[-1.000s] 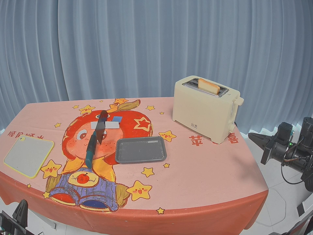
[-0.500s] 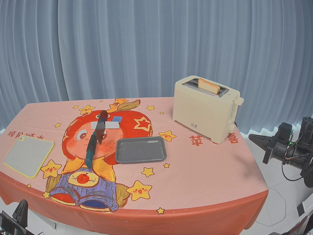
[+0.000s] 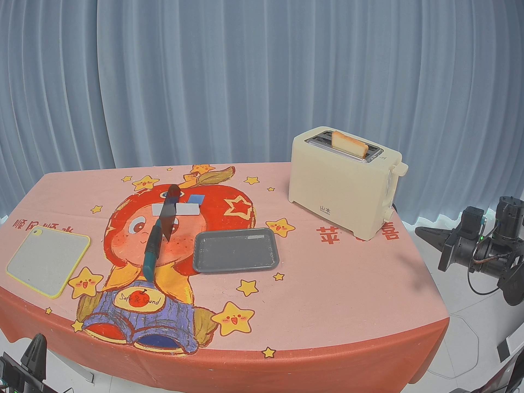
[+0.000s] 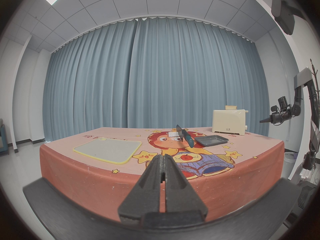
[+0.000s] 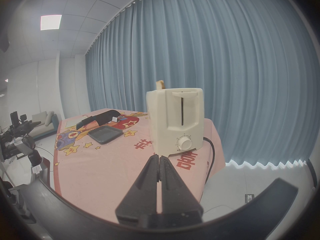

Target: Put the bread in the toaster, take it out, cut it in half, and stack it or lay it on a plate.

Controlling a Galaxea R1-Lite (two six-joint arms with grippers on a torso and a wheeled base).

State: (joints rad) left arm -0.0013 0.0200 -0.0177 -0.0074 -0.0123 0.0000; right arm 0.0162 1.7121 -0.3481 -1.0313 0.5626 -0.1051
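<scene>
Bread [image 3: 350, 143] is seen standing up from the toaster [image 3: 341, 192] slot, the lever still up, so pressing the lever down is judged the step in hand. Right gripper [image 5: 159, 158] and left gripper [image 4: 163, 157] are closed on nothing, off the table [image 3: 338, 296] edge. The right one must stay shut and be brought to the lever.

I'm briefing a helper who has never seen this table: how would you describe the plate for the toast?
Find the cream toaster on the robot's right, bread sticking from its slot. Left of it and nearer the front edge lies the plate, beside the teal-handled knife. It is a dark grey, rimmed rectangle, unlike the pale, yellow-edged cutting board at far left.
</scene>
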